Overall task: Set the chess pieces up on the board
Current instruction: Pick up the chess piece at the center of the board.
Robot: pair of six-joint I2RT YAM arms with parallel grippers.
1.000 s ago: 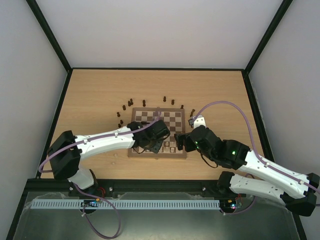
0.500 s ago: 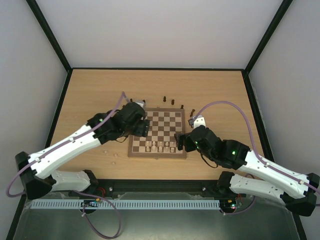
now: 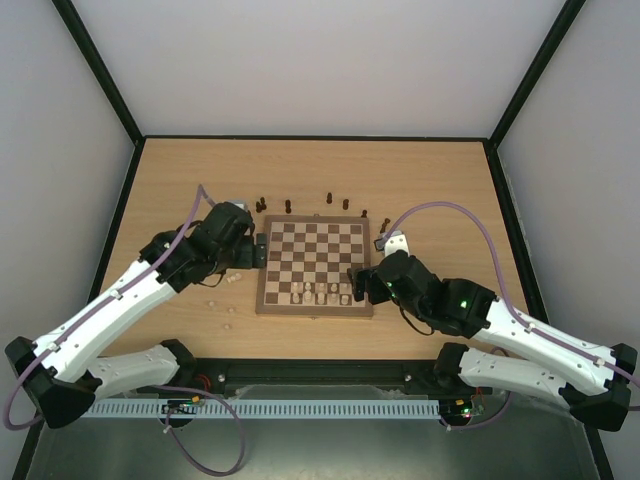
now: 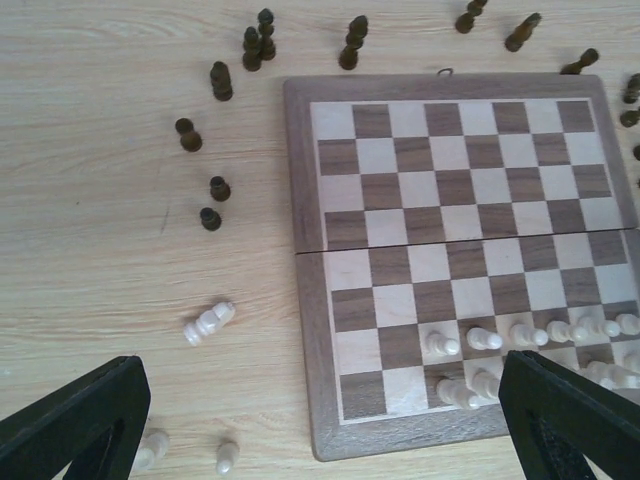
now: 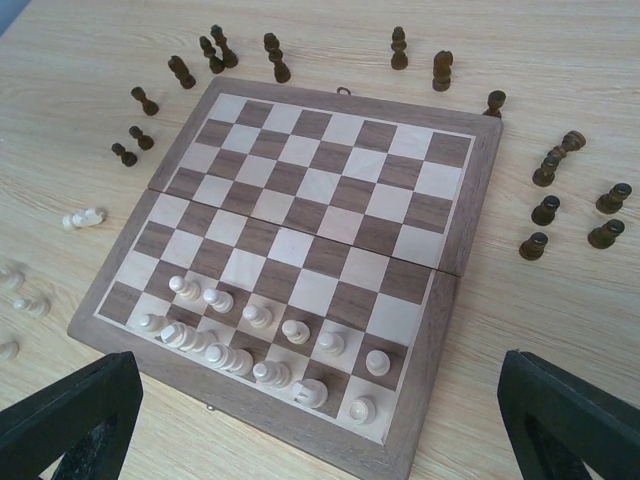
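Far half of board (image 5: 320, 190) bare (pale pieces (image 5: 258, 316) nearside).

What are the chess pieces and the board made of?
The board looks like wood: faint grain runs through its cream and brown squares and its mid-brown border, and the finish is dull, not shiny. The pale pieces and dark pieces look like turned wood too, smooth and rounded. The dark ones may be stained. They are too small to rule out plastic.
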